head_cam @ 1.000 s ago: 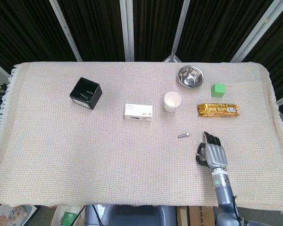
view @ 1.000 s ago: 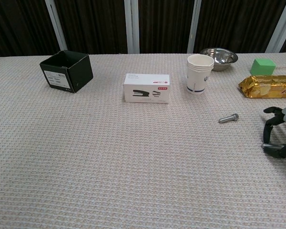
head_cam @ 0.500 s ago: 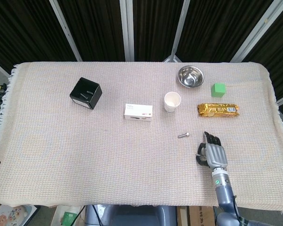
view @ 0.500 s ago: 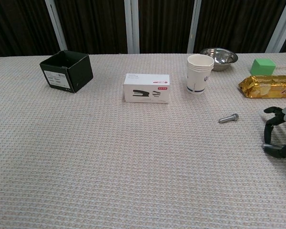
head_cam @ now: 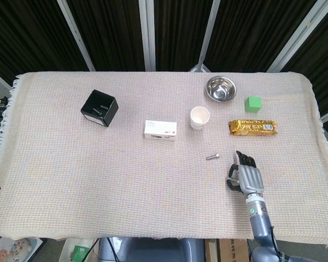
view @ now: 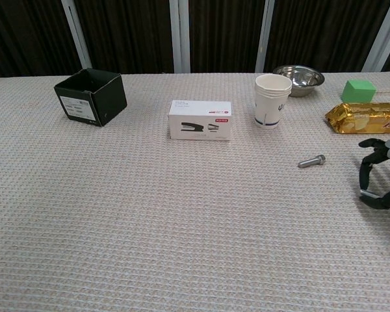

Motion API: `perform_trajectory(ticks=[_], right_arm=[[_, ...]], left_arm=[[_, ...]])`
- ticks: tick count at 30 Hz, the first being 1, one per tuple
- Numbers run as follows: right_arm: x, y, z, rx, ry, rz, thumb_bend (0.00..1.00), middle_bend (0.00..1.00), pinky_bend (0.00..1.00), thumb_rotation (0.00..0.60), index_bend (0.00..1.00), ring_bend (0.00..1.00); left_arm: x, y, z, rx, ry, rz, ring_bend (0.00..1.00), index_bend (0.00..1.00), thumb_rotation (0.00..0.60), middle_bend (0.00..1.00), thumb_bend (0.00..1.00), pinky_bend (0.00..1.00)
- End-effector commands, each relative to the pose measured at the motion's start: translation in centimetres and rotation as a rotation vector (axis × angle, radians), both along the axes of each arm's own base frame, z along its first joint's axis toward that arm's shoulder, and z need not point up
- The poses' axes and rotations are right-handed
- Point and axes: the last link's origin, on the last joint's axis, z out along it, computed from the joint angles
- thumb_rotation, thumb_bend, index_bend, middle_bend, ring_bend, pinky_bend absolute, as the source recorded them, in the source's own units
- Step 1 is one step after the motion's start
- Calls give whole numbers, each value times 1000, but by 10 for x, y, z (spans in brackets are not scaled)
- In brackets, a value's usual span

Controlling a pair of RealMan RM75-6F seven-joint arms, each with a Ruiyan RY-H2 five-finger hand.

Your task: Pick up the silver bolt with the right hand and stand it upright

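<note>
The small silver bolt (head_cam: 212, 157) (view: 311, 161) lies flat on the woven cloth, right of centre. My right hand (head_cam: 245, 175) (view: 381, 174) hovers low just right of it and a little nearer to me, apart from the bolt. Its fingers are spread and curved with a second silver bolt held between them. My left hand shows only as a dark fingertip at the left edge of the head view.
Behind the bolt stand a white paper cup (head_cam: 199, 117) and a white stapler box (head_cam: 160, 129). A gold snack packet (head_cam: 252, 127), green cube (head_cam: 253, 103) and steel bowl (head_cam: 220, 88) sit at the back right. A black open box (head_cam: 99, 108) is at the left.
My right hand has lifted and shifted very slightly away from me; the bolt on the cloth has not moved.
</note>
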Motion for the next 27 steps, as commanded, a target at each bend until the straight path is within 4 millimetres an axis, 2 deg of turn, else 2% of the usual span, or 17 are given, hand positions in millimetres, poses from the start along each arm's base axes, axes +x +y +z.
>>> perform_trajectory(ticks=[1, 15, 27], right_arm=[[1, 0, 2, -7, -9, 0, 343, 0, 0, 600, 604, 13], [0, -3, 22, -30, -100, -44, 343, 0, 0, 600, 607, 12], [-5, -4, 29, -27, -115, -68, 343, 0, 0, 600, 607, 13]], left_arm=[[0, 0, 0, 0, 0, 0, 10, 162, 600, 93, 43, 9], [1, 0, 0, -1, 1, -2, 10, 162, 600, 92, 44, 9], [1, 0, -1, -2, 3, 0, 10, 162, 600, 92, 44, 9]])
